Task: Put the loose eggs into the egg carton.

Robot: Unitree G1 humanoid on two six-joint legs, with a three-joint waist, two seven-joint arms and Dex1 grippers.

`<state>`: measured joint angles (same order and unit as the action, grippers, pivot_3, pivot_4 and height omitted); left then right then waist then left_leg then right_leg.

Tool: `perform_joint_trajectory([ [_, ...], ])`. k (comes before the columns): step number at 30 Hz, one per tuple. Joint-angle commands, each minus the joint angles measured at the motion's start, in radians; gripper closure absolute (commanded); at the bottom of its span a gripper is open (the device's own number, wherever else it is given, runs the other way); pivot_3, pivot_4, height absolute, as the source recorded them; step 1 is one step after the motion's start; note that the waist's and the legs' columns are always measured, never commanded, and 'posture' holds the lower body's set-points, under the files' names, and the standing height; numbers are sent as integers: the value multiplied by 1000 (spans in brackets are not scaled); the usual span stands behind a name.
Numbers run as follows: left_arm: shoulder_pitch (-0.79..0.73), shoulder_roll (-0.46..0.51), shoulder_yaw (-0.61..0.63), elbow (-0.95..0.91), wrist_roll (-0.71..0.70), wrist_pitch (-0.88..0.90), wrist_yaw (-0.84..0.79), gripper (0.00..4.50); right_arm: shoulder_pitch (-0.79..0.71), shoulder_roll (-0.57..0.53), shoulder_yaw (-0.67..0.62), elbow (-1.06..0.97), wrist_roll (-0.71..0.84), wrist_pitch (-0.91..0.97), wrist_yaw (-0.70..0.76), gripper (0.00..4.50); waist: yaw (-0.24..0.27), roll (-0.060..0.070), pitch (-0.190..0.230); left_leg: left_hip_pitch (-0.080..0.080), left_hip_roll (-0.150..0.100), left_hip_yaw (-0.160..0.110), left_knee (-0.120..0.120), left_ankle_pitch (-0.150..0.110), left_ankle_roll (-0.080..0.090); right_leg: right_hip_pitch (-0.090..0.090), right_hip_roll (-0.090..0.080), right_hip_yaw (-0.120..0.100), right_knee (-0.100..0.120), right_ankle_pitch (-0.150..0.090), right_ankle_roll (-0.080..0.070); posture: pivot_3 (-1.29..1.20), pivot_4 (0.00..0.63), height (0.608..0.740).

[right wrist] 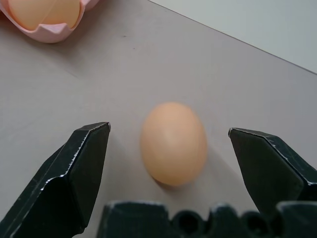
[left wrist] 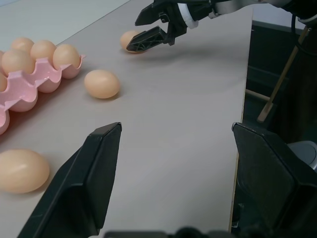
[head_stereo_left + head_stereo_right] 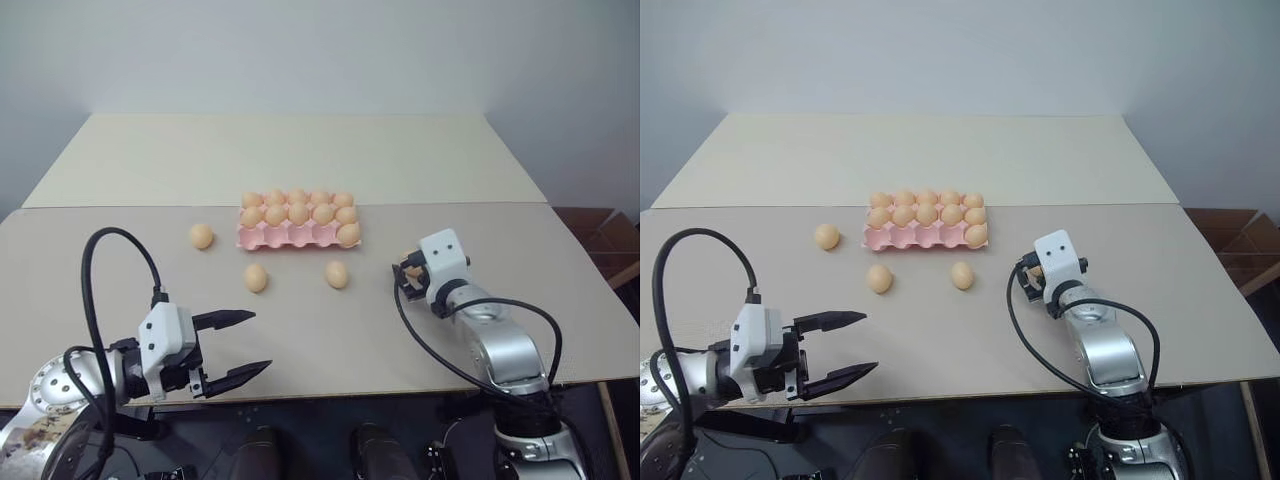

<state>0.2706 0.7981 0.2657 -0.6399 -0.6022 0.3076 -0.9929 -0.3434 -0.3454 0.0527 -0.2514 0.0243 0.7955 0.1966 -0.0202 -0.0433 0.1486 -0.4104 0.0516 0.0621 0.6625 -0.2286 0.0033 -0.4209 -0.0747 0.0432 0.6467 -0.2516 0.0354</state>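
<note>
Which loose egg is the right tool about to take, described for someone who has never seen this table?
Start at the pink egg carton in the middle of the table. Off its right end, toward the robot, sits the right tool with its jaws open. The egg lies on the table between those jaws; the other three loose eggs lie unattended left of it.

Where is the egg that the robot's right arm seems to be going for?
That egg lies on the table between the open fingers of the right gripper, untouched, to the right of the pink egg carton.
</note>
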Motion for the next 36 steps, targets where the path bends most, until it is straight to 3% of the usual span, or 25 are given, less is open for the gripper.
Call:
perform_joint_trajectory([
  [1, -10, 7, 3, -25, -1, -5, 1, 617, -25, -6, -43, 8, 13, -32, 14, 14, 1, 0, 0, 0, 0, 0, 0, 0, 0, 0, 0, 0, 0, 0, 0, 0, 150, 740],
  [10, -8, 8, 8, -19, 5, -8, -5, 617, -39, 3, -77, 53, 34, -20, 23, 14, 2, 0, 0, 0, 0, 0, 0, 0, 0, 0, 0, 0, 0, 0, 0, 0, 150, 740],
  [13, 4, 8, 19, -15, 6, -8, -6, 617, -40, 4, -81, 56, 43, -17, 29, 636, 2, 0, 0, 0, 0, 0, 0, 0, 0, 0, 0, 0, 0, 0, 1, 0, 150, 740],
  [19, 44, 8, 57, 0, 17, -17, -9, 617, -38, 8, -84, 54, 57, -6, 43, 2629, 0, 0, 0, 0, 0, 0, 0, 0, 0, 0, 0, 0, 0, 0, 0, 0, 150, 740],
  [22, 75, 2, 89, 8, 23, -24, -7, 617, -36, 5, -83, 42, 60, -11, 50, 3098, 1, 0, 0, 0, 0, 0, 0, 0, 0, 0, 0, 0, 0, 0, 0, 0, 150, 740],
  [31, 131, -28, 200, 23, 26, -24, 24, 617, -36, -8, -36, -185, 97, 16, 110, 3285, -1, 1, 1, 0, 0, 0, 0, 0, 0, -1, 0, 0, 0, 0, 0, 0, 150, 740],
  [36, 138, -36, 233, 49, 29, -26, 25, 617, -78, 66, 68, -275, 106, 52, 92, 3316, -2, 1, 1, 0, 1, 0, 0, 0, 0, 0, 0, 0, 0, 0, 0, 0, 150, 740],
])
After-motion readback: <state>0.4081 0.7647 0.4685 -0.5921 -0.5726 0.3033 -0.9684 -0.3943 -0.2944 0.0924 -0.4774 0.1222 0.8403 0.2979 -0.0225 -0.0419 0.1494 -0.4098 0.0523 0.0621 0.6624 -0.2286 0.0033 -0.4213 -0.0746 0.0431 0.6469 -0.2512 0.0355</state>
